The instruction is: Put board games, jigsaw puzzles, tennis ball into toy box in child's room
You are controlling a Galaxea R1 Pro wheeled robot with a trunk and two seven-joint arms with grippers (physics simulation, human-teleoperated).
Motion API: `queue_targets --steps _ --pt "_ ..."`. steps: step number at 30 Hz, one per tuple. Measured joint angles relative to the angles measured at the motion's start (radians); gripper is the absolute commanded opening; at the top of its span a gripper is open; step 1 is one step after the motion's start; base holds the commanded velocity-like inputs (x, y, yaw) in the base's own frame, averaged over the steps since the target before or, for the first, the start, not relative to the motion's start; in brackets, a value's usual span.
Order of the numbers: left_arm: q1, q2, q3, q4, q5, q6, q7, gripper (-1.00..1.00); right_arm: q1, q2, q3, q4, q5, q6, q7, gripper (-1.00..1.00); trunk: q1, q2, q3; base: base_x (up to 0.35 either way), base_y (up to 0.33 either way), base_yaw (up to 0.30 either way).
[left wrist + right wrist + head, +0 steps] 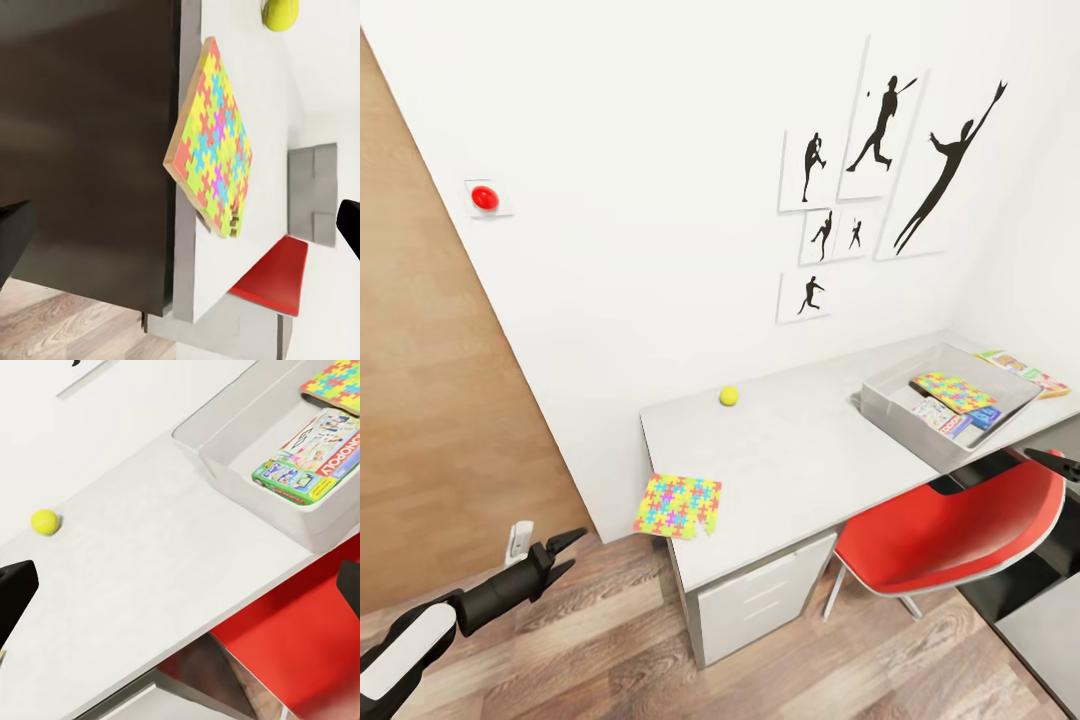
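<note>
on table (pixel 800 460): jigsaw puzzle (pixel 678 505), tennis ball (pixel 729 396)

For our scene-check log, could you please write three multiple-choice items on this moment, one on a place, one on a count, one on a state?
1. Where does the tennis ball lie?
A. in the toy box
B. on the table top near the wall
C. on the red chair

2. How many jigsaw puzzles are outside the toy box?
A. one
B. two
C. none

3. How are the left gripper's jaws?
A. shut on the ball
B. shut on a puzzle
C. open, holding nothing

Key: 1 B, it sits bare on the table. 2 A, one jigsaw puzzle overhangs the table's left edge; another lies in the box. 3 C, the jaws are spread over the floor.
</note>
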Motion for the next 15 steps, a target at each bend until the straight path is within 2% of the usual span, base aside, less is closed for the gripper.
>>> queue_targets --steps 6,15 --pt "0.0 0.0 -0.002 0.001 0.0 -0.021 0.0 1.0 0.0 0.0 0.0 0.0 0.0 0.0 0.0 1.0 0.0 0.0 0.0 0.197 0.0 0.0" --pt "0.0 0.0 -0.01 -0.002 -0.001 -0.037 -0.001 1.0 0.0 0.0 0.0 0.0 0.0 0.0 0.0 1.0 0.0 0.0 0.0 0.294 0.0 0.0"
